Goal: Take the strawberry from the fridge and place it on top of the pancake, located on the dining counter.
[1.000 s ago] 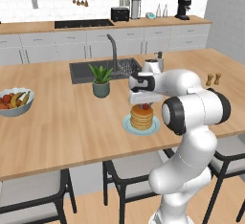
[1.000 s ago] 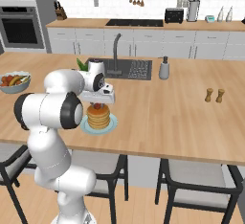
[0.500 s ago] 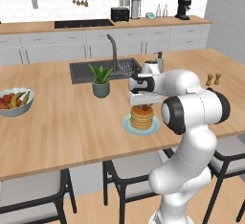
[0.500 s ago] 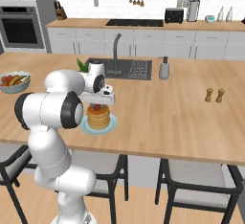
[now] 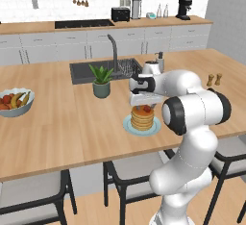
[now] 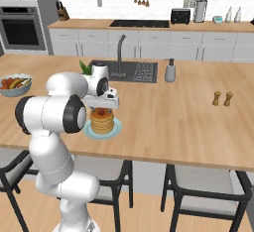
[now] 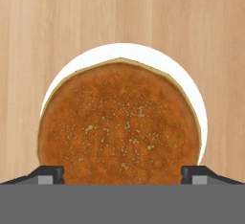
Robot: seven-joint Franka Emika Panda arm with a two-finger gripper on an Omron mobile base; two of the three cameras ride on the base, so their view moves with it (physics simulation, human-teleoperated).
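Light wood runs across the middle of both base views: the dining counter, with a dark sink and tap set into it toward the upper centre of the left base view. A white arm fills the lower right of that view and bends over the counter's near edge.

At the far left edge of the left base view sits a white fruit bowl of red and yellow fruit. A small potted plant stands just left of centre, near the sink's front edge. Two little brown shakers stand well apart from all this, at the right of the right base view.

Just below centre in the left base view lies a pale bluish plate, and on it the pancake, a short golden-brown stack. In the hand view the stack's top fills the middle of the frame, ringed by the plate's pale rim.

The gripper hangs directly over the stack, pointing down. In the hand view its finger tips sit far apart at the lower corners, so the hand looks spread and released. The strawberry, a tiny dark-red dot, shows right at the top of the stack under the hand; I cannot tell whether the fingers touch it.
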